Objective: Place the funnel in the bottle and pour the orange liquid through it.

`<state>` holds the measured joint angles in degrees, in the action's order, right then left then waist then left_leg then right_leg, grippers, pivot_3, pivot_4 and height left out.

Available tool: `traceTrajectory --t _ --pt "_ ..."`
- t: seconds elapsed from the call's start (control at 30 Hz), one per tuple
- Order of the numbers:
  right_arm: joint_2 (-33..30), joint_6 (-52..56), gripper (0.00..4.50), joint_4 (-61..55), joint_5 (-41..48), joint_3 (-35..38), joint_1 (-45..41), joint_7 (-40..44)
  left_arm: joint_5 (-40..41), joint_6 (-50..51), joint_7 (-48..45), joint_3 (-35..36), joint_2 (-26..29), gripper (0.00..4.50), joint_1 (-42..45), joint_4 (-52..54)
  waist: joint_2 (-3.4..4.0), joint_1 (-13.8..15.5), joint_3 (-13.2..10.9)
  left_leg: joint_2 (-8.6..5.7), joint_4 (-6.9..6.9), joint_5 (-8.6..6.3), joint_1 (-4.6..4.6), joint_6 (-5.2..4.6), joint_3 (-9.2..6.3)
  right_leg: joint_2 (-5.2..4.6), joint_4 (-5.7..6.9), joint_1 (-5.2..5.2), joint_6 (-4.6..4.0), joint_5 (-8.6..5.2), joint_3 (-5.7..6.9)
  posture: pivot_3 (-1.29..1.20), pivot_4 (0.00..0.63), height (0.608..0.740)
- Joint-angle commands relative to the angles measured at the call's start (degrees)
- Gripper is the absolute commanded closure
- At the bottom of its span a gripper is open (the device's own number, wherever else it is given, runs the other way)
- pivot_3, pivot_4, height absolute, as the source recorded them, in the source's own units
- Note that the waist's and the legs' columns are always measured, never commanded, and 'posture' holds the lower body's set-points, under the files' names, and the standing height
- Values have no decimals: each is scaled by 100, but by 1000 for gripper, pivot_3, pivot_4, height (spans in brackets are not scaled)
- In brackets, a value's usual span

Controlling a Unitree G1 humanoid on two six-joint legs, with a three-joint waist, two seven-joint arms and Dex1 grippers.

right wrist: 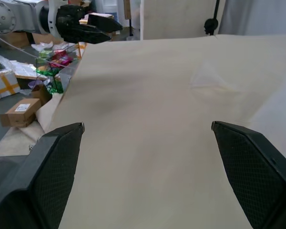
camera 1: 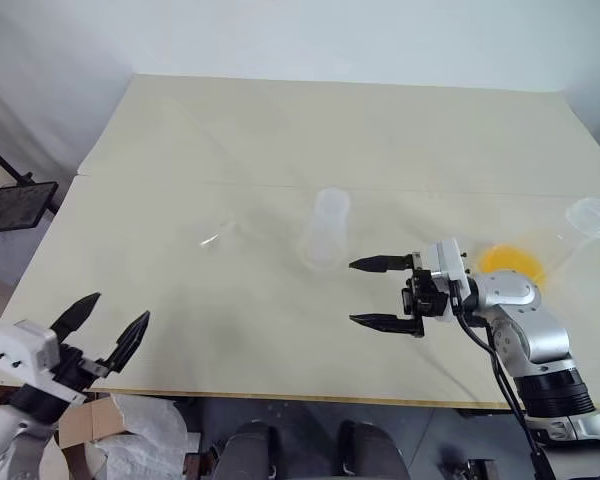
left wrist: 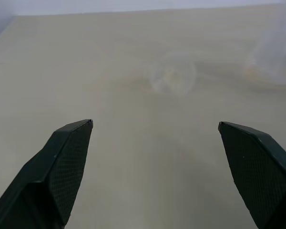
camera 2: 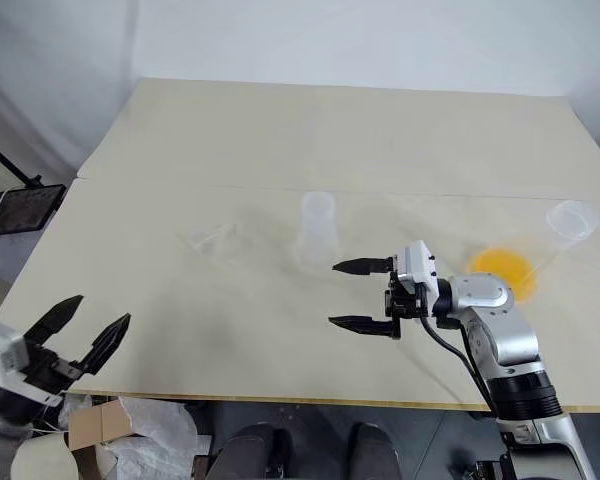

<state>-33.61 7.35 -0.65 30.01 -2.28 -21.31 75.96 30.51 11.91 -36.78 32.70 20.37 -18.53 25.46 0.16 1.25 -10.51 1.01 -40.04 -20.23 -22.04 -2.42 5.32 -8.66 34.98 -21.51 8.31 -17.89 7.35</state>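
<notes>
- Left eye view: funnel point(camera 1: 218, 236) lying on its side on the table point(camera 1: 280, 150), barely visible, left of centre and well apart from both hands.
- Bottle point(camera 1: 325, 232) upright at mid-table, neck up, to the right of the funnel.
- Orange liquid point(camera 1: 510, 264) pooled in the base of an upright clear flask point(camera 1: 570, 232) toward the right edge, just behind the right arm's wrist.
- Left hand point(camera 1: 105, 328) low at the near-left corner, fingers spread wide, empty, pointing forward; funnel ahead of it and somewhat to its right, across bare table.
- Right hand point(camera 1: 375, 293) near centre, fingers also wide apart and empty, pointing left (toward the funnel's side), just short of the bottle's base.
- Long axis of the funnel hard to read; seemingly stem and cone lying roughly across the table, rim facing the left wrist camera as a faint ring point(left wrist: 173, 76).
- Judged: funnel pick-up not yet begun; right hand looks nearer to the bottle, and the left has the clearer line to the funnel.
</notes>
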Motion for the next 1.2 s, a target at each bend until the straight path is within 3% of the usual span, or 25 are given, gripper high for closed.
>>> traceTrajectory --t 0.03,0.2,0.5,0.73,0.83,1.2 --pt "-16 -136 0 -34 1 180 -42 -36 -2 258 126 -774 77 24 493 165 0 -1 0 -1 0 0 0 0 1 1 0 0 0 0 0 0 150 740" --pt "-49 -101 0 -170 5 275 81 -195 -629 189 430 -1475 102 24 1564 -748 1 -7 1 -4 0 1 0 1 4 5 2 -1 0 0 0 0 150 740" --pt "-9 -53 0 -598 47 405 520 -611 -1182 -326 666 -2059 -114 24 3445 -2999 0 29 1 -13 -1 3 0 1 9 8 7 -4 2 1 6 0 150 740" --pt "50 -56 0 -810 62 408 753 -853 -1342 -471 648 -2213 -74 24 3950 -3621 -1 -16 1 -20 -1 4 -3 2 10 14 3 -4 3 2 13 0 150 740" --pt "75 -73 0 -842 56 379 790 -919 -1384 -445 721 -2206 -32 637 3968 -3623 -1 -6 1 -18 -1 6 -2 5 10 14 5 -5 3 2 13 0 150 740" --pt "91 -70 0 -873 71 360 829 -990 -1331 -420 720 -2104 92 3799 3864 -3521 -1 11 1 -13 -2 6 -3 4 7 9 5 -4 3 2 11 0 150 740"
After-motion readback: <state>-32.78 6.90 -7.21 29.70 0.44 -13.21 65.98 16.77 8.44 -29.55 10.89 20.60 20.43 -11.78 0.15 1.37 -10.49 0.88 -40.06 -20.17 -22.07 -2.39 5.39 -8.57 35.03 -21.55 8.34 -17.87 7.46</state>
